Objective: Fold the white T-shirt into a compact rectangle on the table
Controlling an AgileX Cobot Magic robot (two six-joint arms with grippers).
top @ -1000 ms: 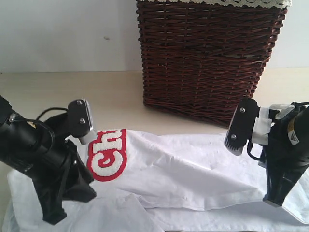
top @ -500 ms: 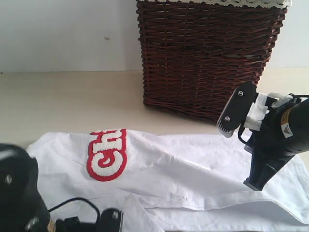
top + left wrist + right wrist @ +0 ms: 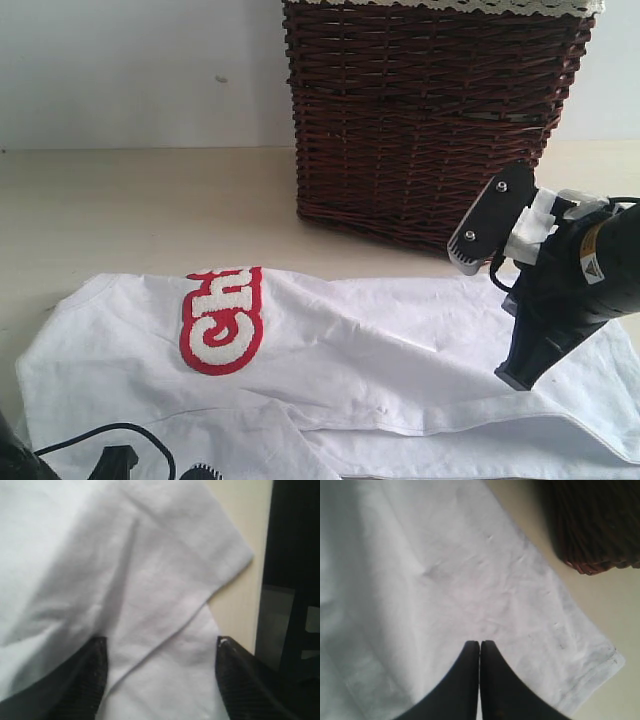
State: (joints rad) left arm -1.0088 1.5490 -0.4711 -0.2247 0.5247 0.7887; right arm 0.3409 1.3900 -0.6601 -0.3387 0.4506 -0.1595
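Folding neatly, we should pinch both layers of the thin white cotton T-shirt (image 3: 400,360) lying on the pale cream table (image 3: 120,210) beneath our spread left gripper (image 3: 160,652); our right gripper (image 3: 480,647) hovers above it, pressed together, empty.

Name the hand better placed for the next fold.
Left, probably: the left hand is open, framing a folded edge of the white T-shirt; the right hand is shut, near the basket.

right arm (image 3: 556,300) hangs raised on the right side, its black wrist angled downward and inward — the right jaws pressed tightly together. left arm (image 3: 112,468) only just shows at the lower left edge — the left jaws stand wide apart.
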